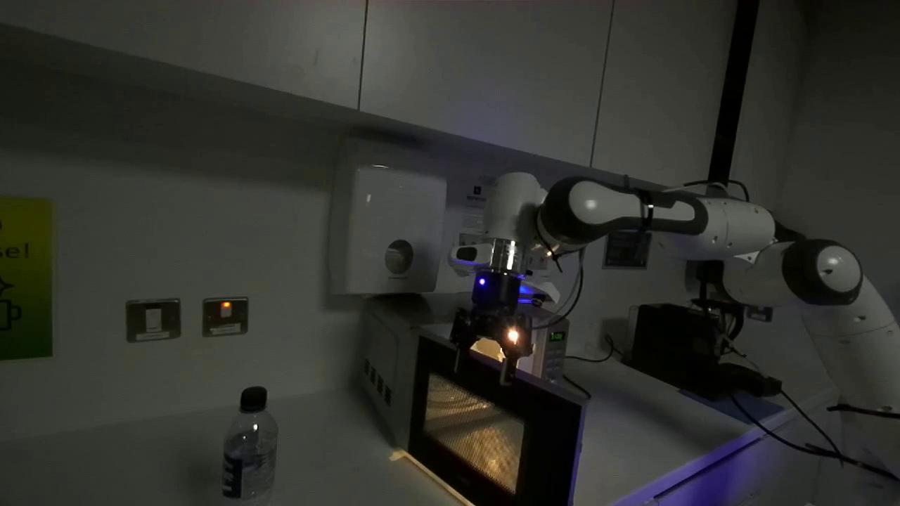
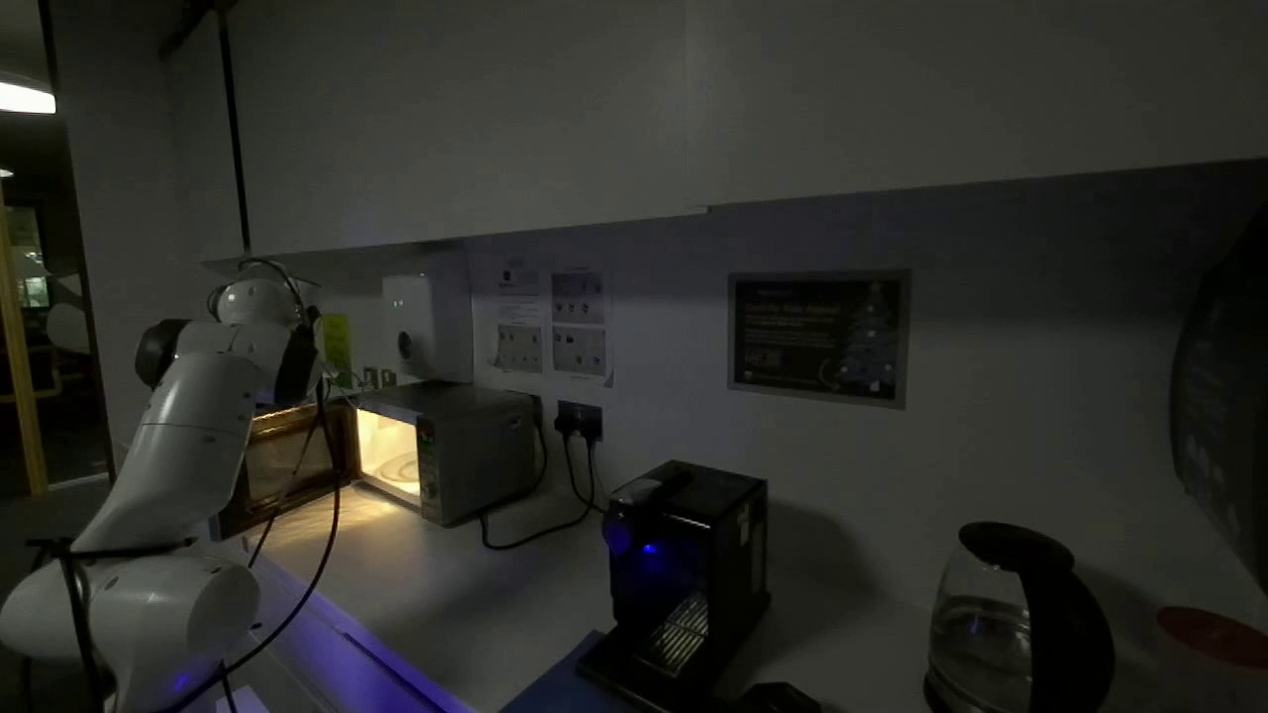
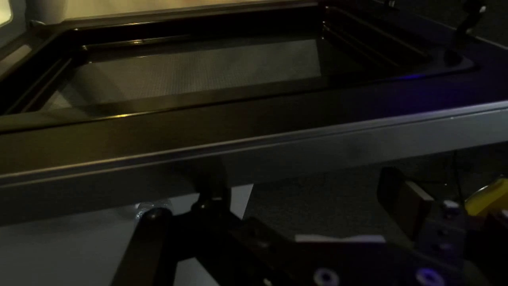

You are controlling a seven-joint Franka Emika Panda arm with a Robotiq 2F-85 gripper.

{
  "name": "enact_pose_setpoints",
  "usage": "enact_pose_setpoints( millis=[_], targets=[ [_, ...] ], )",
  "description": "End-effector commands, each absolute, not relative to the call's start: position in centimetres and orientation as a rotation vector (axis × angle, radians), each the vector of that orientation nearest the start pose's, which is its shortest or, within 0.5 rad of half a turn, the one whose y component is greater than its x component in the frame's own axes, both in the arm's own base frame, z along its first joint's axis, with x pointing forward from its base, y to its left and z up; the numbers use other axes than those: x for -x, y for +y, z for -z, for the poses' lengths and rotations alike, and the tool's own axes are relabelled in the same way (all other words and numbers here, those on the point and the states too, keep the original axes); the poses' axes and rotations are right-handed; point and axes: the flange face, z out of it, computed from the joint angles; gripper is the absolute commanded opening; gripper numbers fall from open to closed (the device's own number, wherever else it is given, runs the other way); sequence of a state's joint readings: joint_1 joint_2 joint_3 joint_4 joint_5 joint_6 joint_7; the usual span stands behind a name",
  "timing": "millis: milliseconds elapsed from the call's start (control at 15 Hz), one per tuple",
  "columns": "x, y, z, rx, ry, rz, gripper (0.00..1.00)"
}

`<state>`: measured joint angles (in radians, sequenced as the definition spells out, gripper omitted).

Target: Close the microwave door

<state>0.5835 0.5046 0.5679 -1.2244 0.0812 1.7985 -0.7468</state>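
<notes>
The microwave door (image 1: 552,436), dark-framed with a mesh window, stands wide open from the silver-grey microwave (image 2: 475,451). The lit cavity shows in an exterior view, where the arm partly covers the door (image 2: 282,460). My gripper (image 1: 482,369) points down at the door's top edge, with its fingers in front of the outer face. In the wrist view the door (image 3: 190,147) shows its inner face and top edge. The gripper (image 3: 303,186) there has its fingers wide apart with nothing between them. The left finger is close to the door; I cannot tell whether it touches.
A water bottle (image 1: 251,457) stands on the counter beside the microwave. A white wall box (image 1: 394,232) hangs behind it, under wall cabinets (image 1: 485,70). A black coffee machine (image 2: 684,555) and a kettle (image 2: 1001,624) stand farther along. Cables hang from the arm.
</notes>
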Motion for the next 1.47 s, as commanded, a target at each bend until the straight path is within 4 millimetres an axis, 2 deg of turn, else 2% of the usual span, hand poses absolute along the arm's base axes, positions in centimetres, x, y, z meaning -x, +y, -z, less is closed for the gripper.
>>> enact_pose_setpoints(
  millis=[0, 800, 1400],
  targets=[
    [-36.2, 58.8, -54.9, -2.21, 2.683, -0.103, 1.0],
    [-36.6, 55.8, -57.0, -2.48, 2.375, -0.128, 1.0],
    [-36.7, 54.4, -56.4, -2.57, 2.299, -0.082, 1.0]
  ],
)
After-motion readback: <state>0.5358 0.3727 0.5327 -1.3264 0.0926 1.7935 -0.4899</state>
